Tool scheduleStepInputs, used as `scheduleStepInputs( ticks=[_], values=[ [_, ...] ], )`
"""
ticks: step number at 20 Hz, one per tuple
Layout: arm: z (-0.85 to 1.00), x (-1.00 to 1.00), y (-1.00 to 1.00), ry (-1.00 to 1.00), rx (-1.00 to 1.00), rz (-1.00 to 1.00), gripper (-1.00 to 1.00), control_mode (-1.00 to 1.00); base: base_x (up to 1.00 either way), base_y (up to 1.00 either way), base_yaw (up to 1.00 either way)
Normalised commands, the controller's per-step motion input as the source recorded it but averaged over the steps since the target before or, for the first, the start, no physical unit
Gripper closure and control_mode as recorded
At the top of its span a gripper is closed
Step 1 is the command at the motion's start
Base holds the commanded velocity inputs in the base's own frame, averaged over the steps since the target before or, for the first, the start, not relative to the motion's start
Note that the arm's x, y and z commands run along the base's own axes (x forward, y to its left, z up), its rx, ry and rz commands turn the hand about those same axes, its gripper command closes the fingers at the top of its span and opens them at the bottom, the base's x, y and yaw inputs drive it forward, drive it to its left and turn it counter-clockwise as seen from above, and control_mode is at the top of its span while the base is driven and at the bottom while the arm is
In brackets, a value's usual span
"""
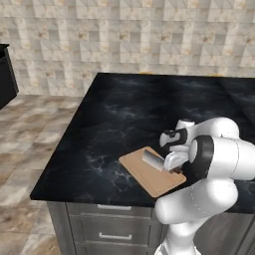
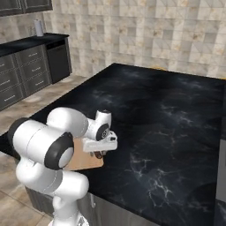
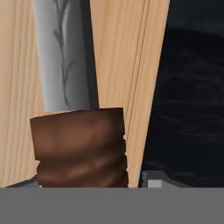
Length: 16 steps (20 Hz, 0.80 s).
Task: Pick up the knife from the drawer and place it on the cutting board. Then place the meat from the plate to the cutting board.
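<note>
Knife (image 3: 65, 57) lies over the cutting board (image 1: 149, 174); jaws' state cannot be told

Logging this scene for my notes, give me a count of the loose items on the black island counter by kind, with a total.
Knife: 1, pale-grey blade, brown handle, lying on the board.
Cutting board: 1, light tan, at the counter's near edge.
Total: 2.

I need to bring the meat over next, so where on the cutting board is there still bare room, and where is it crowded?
The cutting board is bare left of the knife, toward its left corner and front edge. Its right end is crowded by the gripper and arm. The dark counter beyond the board lies open.
</note>
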Motion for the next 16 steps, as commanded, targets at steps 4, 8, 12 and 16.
scheduleStepInputs(
  ticks=[4, 8, 12, 16],
  values=[
    [0.16, -0.09, 0.0, -0.06, 0.0, 0.06, -1.0, -1.0, 0.0, 0.0, 0.0],
    [0.24, -0.24, -0.01, -0.08, 0.0, 0.0, -1.0, -1.0, 0.0, 0.0, 0.0],
    [0.56, -0.33, -0.02, -0.07, 0.01, 0.0, -1.0, -1.0, 0.0, 0.0, 0.0],
    [0.51, -0.25, -0.36, 0.01, 0.01, -0.08, -1.0, -1.0, 0.0, 0.0, 0.0]
  ],
)
